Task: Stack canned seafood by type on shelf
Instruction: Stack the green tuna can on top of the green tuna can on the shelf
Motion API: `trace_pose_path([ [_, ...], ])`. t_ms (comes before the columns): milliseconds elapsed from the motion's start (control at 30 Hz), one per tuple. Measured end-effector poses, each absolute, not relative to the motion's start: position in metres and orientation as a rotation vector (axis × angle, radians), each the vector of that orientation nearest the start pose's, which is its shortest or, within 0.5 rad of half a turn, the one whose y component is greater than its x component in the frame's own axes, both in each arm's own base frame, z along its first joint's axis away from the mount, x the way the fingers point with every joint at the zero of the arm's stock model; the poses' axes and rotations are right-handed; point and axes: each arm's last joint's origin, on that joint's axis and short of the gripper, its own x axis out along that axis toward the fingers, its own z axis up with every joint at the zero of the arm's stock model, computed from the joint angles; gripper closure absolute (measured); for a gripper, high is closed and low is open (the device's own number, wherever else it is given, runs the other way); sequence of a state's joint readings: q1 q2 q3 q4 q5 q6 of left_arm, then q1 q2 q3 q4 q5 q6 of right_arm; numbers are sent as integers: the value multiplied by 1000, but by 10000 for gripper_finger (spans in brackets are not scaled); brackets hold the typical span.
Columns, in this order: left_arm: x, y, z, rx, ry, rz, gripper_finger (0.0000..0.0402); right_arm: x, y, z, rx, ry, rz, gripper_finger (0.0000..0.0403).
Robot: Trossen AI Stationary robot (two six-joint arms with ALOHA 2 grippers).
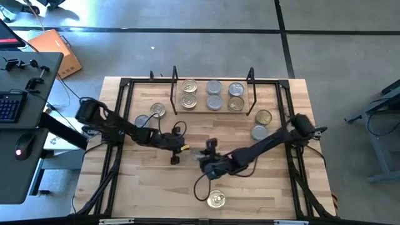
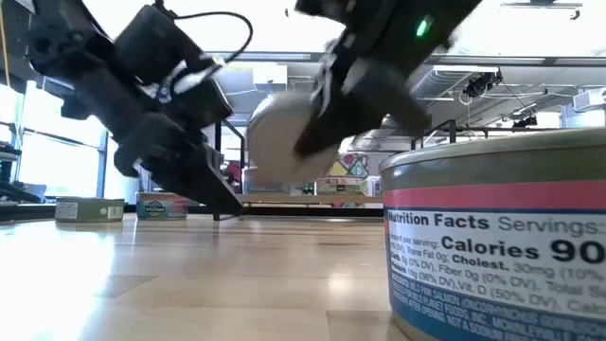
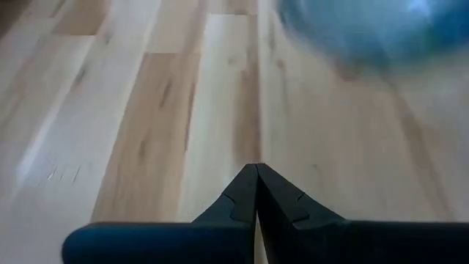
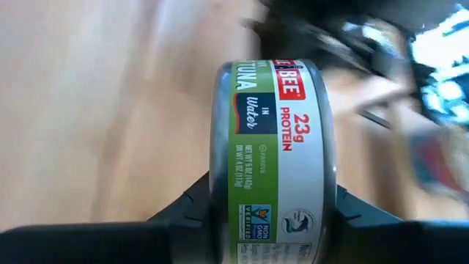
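Note:
The shelf (image 1: 214, 111) is a light board with black wire ends at the table's far side; it bears several round tins (image 1: 214, 87) in rows. My right gripper (image 1: 205, 159) is at mid-table, shut on a green-labelled tuna can (image 4: 275, 147) that it holds above the wood (image 2: 279, 133). My left gripper (image 1: 175, 159) is just left of it, shut and empty, its tips (image 3: 256, 174) low over the boards. Loose tins rest flat on the table: two at the left (image 1: 157, 110), two at the right (image 1: 264, 117), one near the front edge (image 1: 216, 200). My right gripper pinches the tuna can between its two fingers, one finger (image 4: 192, 207) on each flat end, with the labelled wall (image 4: 249, 192) facing the wrist. The fingers slant down from the table's right. The can is lifted clear of the table and stands on edge, its round face (image 2: 275, 142) turned toward the near side.
Black frame bars (image 1: 122, 106) run along the table's left and right sides. The front tin (image 2: 492, 237) looms large in the low view. Bare wood lies between the grippers and the shelf. A desk with a keyboard (image 1: 9, 106) stands off the table's left.

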State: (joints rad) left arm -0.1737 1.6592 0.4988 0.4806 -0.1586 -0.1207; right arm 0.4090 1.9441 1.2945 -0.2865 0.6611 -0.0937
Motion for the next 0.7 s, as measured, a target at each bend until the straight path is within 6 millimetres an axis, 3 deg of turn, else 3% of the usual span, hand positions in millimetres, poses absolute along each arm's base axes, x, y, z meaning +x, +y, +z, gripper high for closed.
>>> trace_pose_path([
  [167,259,-64,120,34,651,-27,401,350,133,218,-544,811,-349,286],
  [333,254,-86,122,53,621,-105,401,344,95,248,-498,801,-480,286],
  [467,253,-98,123,68,569,-103,401,353,50,251,-531,864,-523,286],
  [700,253,-100,124,103,550,-101,401,361,-55,251,-520,958,-590,286],
])
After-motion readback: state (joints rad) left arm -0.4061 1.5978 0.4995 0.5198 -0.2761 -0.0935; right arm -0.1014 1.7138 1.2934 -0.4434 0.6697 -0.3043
